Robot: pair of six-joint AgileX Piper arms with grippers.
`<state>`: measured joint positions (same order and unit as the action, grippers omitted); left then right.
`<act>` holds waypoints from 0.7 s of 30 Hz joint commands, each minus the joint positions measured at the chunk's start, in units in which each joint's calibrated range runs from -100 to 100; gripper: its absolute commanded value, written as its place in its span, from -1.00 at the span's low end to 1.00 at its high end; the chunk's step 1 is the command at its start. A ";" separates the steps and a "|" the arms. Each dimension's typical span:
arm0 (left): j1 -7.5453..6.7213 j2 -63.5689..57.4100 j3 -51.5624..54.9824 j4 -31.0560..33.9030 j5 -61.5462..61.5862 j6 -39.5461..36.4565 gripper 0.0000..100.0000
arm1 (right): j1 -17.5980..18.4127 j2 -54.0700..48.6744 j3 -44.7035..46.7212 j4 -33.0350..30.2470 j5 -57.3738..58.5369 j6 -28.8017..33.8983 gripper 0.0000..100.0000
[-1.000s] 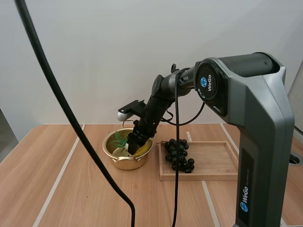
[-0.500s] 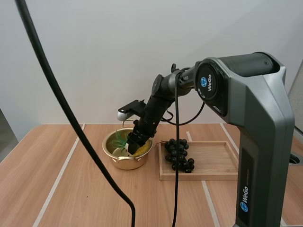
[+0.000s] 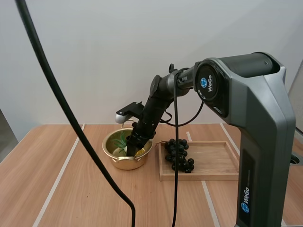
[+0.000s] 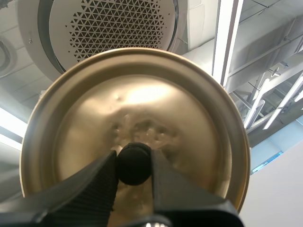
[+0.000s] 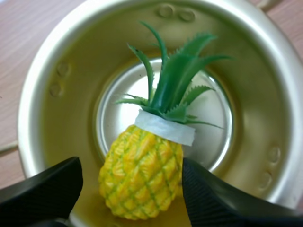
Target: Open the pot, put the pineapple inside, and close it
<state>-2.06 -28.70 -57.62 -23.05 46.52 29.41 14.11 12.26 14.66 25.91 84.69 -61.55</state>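
Observation:
A gold pot (image 3: 115, 154) stands uncovered on the table, and its wall (image 5: 57, 113) rings the right wrist view. A yellow pineapple (image 5: 141, 177) with green leaves (image 3: 121, 141) lies inside it on the pot's floor. My right gripper (image 3: 133, 150) reaches down into the pot and is open (image 5: 130, 174), one black finger on each side of the fruit. My left gripper (image 4: 134, 165) is shut on the black knob (image 4: 134, 163) of the gold lid (image 4: 189, 123) and holds the lid up in the air.
A wooden tray (image 3: 213, 160) sits just right of the pot, with a bunch of dark grapes (image 3: 178, 154) on its left part. Bare table extends to the left and front of the pot.
My right arm has shifted slightly sideways over the pot. The pineapple stays in the pot.

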 commanded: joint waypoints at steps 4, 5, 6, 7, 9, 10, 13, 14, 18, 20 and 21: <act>-0.15 -0.17 -0.02 0.26 -0.64 -0.07 -1.00 | 0.21 -2.65 -1.27 -0.39 1.90 0.43 1.00; -0.15 -0.17 -0.02 0.26 -0.64 -0.07 -1.00 | 0.21 -3.14 -1.92 -0.51 2.08 0.60 1.00; -0.15 -0.17 -0.02 0.26 -0.64 -0.07 -1.00 | 0.21 -3.48 -2.57 -0.61 2.08 1.00 1.00; -0.15 -0.17 -0.02 0.26 -0.64 -0.07 -1.00 | 0.21 -3.98 -3.23 -0.72 2.08 1.39 1.00; -0.15 -0.17 -0.02 0.26 -0.64 -0.07 -1.00 | 0.21 -5.29 -4.38 -0.72 2.08 2.30 1.00; -0.15 -0.17 -0.02 0.26 -0.64 -0.07 -1.00 | 0.21 -6.08 -4.98 -0.82 2.08 2.87 1.00; -0.15 -0.17 -0.02 0.26 -0.64 -0.07 -1.00 | 0.21 -8.41 -6.59 -1.37 2.08 3.48 1.00; -0.15 -0.17 -0.02 0.26 -0.64 -0.07 -1.00 | 0.21 -9.66 -7.45 -1.37 2.08 3.88 1.00; -0.15 -0.17 -0.02 0.26 1.29 0.21 -1.00 | 0.21 -12.80 -9.32 -1.48 1.54 5.65 1.00; -0.15 -0.17 -0.02 0.26 1.94 0.33 -1.00 | 0.21 -14.69 -10.53 -1.61 1.53 6.14 1.00; -0.15 -0.17 -0.02 0.26 1.94 0.33 -1.00 | 0.21 -15.67 -11.07 -2.02 1.12 6.66 1.00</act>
<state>-2.06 -28.70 -57.62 -23.05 47.92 29.63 14.27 -0.57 5.14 24.47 86.01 -56.03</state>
